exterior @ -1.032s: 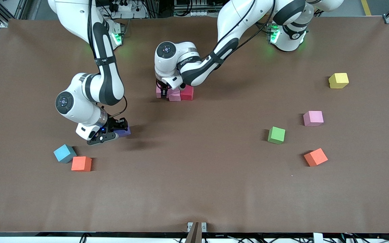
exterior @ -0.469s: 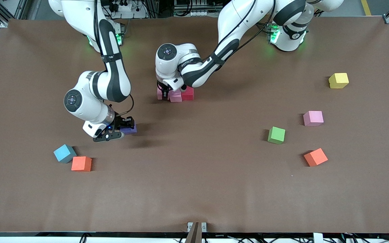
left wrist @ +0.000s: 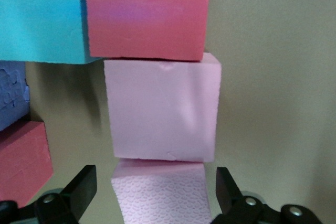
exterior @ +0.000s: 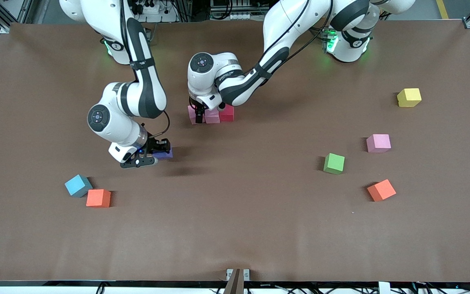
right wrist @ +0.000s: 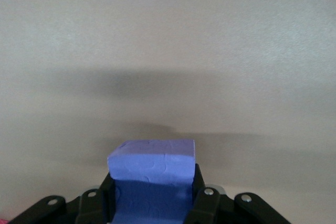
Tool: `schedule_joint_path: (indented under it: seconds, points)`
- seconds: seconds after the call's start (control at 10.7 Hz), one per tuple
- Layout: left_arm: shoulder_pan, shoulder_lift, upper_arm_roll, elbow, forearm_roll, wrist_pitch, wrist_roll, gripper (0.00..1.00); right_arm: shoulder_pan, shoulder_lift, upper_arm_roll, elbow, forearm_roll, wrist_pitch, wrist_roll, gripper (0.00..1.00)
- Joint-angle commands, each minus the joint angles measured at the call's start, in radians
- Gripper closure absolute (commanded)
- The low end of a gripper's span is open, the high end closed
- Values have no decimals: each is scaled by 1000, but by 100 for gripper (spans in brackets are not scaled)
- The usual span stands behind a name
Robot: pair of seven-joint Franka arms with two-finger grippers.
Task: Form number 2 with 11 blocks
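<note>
Blocks [exterior: 209,114] cluster under left gripper [left wrist: 153,195] — jaws spread wide, clear of pink cube [left wrist: 160,195], seen in its wrist view. Right gripper [right wrist: 152,203] clamps purple cube [right wrist: 152,169] above table [exterior: 235,228].

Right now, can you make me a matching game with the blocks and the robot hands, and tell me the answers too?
Things:
1. purple block
2. yellow block
3. left gripper
4. light blue block

Descriptions:
A. open, down at the pink blocks
B. beside an orange block
C. held in the right gripper
D. alone near the left arm's end of the table

Pairs: 1-C, 2-D, 3-A, 4-B
</note>
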Motion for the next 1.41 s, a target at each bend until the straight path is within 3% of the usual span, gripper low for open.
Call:
schedule_joint_path:
  seconds: [0.0, 0.75, 0.94, 1.31]
  points:
    - [-23, -22, 10, 17, 35, -35, -189, 0, 35, -34, -17, -27, 17, 2, 32, 89]
    - [-5, -162, 1, -1, 38, -171, -4, 0, 44, -34, -16, -28, 17, 7, 57, 89]
    - [72, -220, -2, -15, 21, -200, 108, 0, 62, -33, -14, -28, 17, 13, 92, 89]
    - [204, -359, -10, -137, 21, -202, 439, 0, 154, -20, -13, -53, 17, 112, 196, 91]
